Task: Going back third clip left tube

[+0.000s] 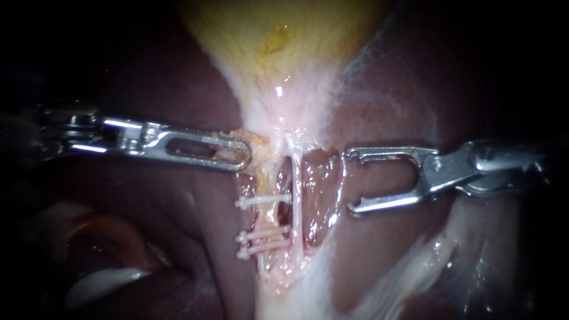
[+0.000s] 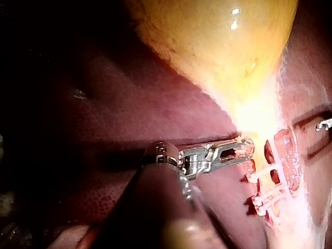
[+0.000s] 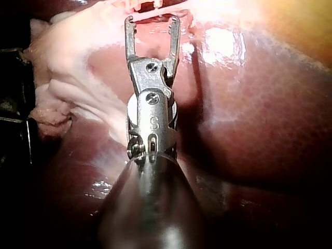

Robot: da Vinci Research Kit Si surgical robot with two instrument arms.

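Three clips [image 1: 264, 235] on left tube [image 1: 265, 218], right pincer [image 1: 351, 181] wide open, empty, left pincer [image 1: 242, 157] seemingly clamping tissue [image 1: 261, 141].

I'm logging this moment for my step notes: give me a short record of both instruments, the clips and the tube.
left instrument: jaws shut on neck tissue under the gallbladder
clips: three across the left tube, lower two close together
right instrument: jaws open, empty, apart from the clips
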